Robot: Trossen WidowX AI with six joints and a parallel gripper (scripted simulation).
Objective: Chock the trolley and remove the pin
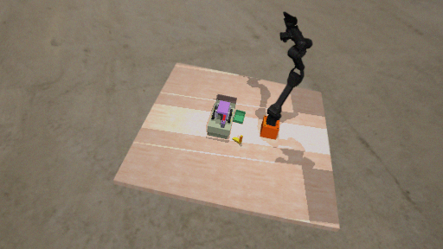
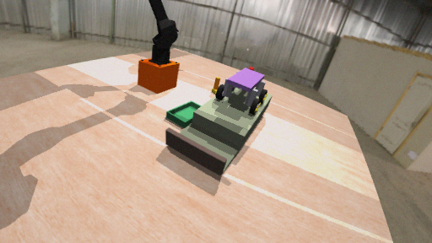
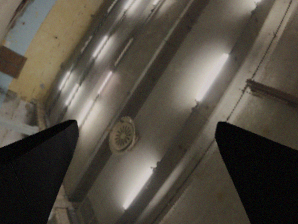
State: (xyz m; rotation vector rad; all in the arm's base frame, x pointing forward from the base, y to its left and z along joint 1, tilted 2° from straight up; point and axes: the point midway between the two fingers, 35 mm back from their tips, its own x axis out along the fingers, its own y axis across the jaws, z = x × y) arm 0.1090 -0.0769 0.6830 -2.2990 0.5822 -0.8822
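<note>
The trolley (image 1: pixel 223 106) (image 2: pixel 245 78), with a purple top and dark wheels, stands on the grey-green ramp (image 1: pixel 219 130) (image 2: pixel 219 126). The red-headed stop pin (image 1: pixel 223 117) (image 2: pixel 251 68) stands at its uphill end; its lower part is hard to make out. The yellow chock (image 1: pixel 237 139) (image 2: pixel 217 84) is on the table beside the ramp's high end, away from the wheels, its orange handle upright. The green tray (image 1: pixel 239 122) (image 2: pixel 177 121) lies beside the ramp, on the arm base's side. My gripper (image 3: pixel 148 128) (image 1: pixel 287 16) is open and empty, raised high and far from everything, facing the ceiling.
The arm stands on an orange base block (image 1: pixel 269 130) (image 2: pixel 157 78), across the tray from the ramp. A dark brown end board (image 1: pixel 227 98) (image 2: pixel 195 151) closes the ramp's low end. All stand on a wooden table top (image 1: pixel 195 173) (image 2: pixel 126 190).
</note>
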